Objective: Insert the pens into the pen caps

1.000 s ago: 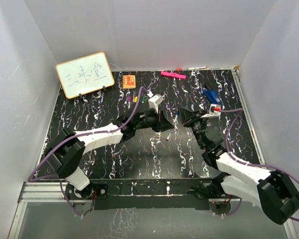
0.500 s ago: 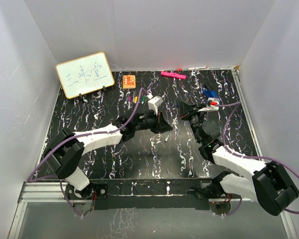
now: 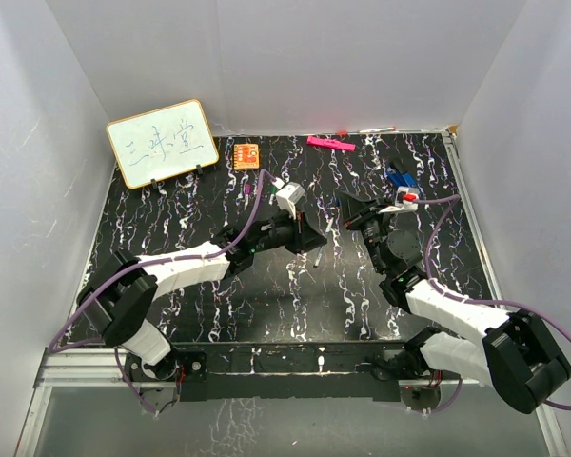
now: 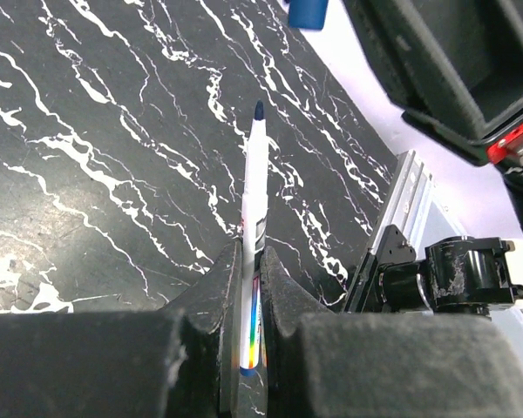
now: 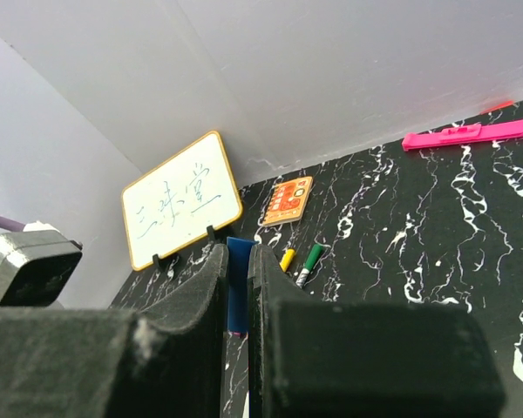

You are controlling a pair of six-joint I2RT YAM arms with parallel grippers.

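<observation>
Left claw [image 4: 251, 261] is clamped shut on the blue pen [image 4: 254, 178] mid-counter. Right claw [image 5: 237, 261] pinches the blue cap [image 5: 238, 283]. They're not joined yet. Yellow pen [image 5: 286, 259] and green pen [image 5: 311, 255] sit near the back edge, can't tell if capped.

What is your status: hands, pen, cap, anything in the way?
Left hand shut on blue-tipped pen. Right hand shut on blue cap. Pen not yet capped; gap between them clear.

Bright even light, soft faint shadows; wrist-view foregrounds blurred
</observation>
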